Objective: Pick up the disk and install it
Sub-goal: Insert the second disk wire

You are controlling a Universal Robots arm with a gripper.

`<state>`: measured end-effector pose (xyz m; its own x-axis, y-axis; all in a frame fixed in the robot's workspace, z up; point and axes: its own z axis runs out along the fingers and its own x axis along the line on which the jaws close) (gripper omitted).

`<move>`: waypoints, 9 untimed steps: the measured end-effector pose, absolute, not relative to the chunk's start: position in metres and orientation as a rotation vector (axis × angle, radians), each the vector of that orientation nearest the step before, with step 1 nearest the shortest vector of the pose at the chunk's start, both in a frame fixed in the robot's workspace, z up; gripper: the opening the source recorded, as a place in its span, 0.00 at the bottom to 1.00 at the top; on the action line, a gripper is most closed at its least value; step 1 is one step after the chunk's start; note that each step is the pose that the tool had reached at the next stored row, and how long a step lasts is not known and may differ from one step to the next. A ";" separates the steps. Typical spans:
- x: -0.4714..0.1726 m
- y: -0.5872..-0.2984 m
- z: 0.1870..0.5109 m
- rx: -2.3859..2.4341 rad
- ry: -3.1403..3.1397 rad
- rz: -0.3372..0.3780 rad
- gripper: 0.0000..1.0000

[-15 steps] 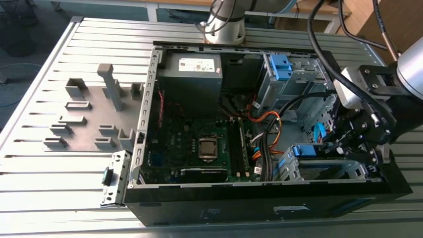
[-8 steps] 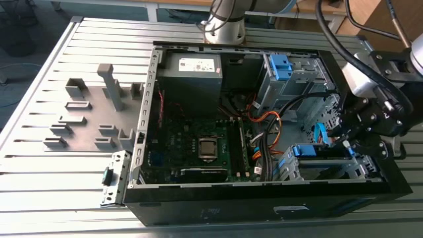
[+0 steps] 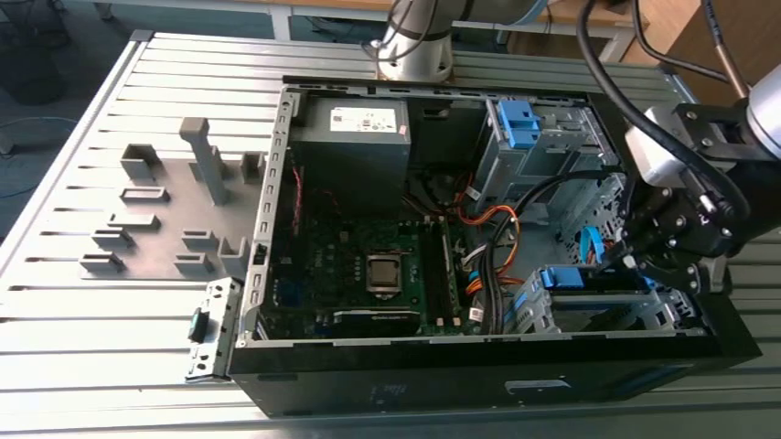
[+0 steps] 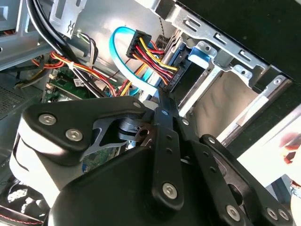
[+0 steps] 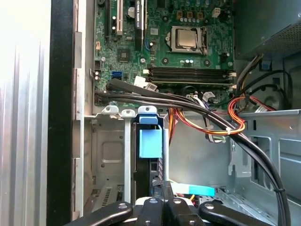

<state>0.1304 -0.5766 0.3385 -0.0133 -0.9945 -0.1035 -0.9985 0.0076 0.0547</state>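
Observation:
The disk [image 3: 572, 277] stands on edge in the drive bay at the case's front corner, on the exterior view's right, its blue frame showing on top. In the first wrist view the disk [image 5: 149, 143] is a dark slab with a blue tab between the bay's metal walls. My gripper [image 3: 635, 261] hangs right beside that bay. Its black fingers meet at a narrow tip, and the gripper [image 5: 164, 186] is shut just off the disk's edge. In the second wrist view the gripper [image 4: 160, 94] points at the disk's blue frame [image 4: 197, 54]. I cannot tell whether it touches the disk.
The open computer case [image 3: 488, 352] lies on a slatted metal table [image 3: 110, 302]. A bundle of black and orange cables [image 3: 513, 229] crosses the case beside the bay. A bare blue clip [image 3: 518, 123] sits in the far bay, next to a grey power supply [image 3: 354, 128]. A grey fixture plate [image 3: 171, 219] lies at the left.

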 end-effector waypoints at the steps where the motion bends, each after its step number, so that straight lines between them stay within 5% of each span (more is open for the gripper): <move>1: 0.131 -0.577 0.337 -2.182 2.206 0.177 0.11; 9: 0.133 -0.580 0.331 -2.185 2.210 0.184 0.11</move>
<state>0.1328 -0.5798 0.3306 -0.0145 -0.9946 -0.1030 -0.9979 0.0079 0.0643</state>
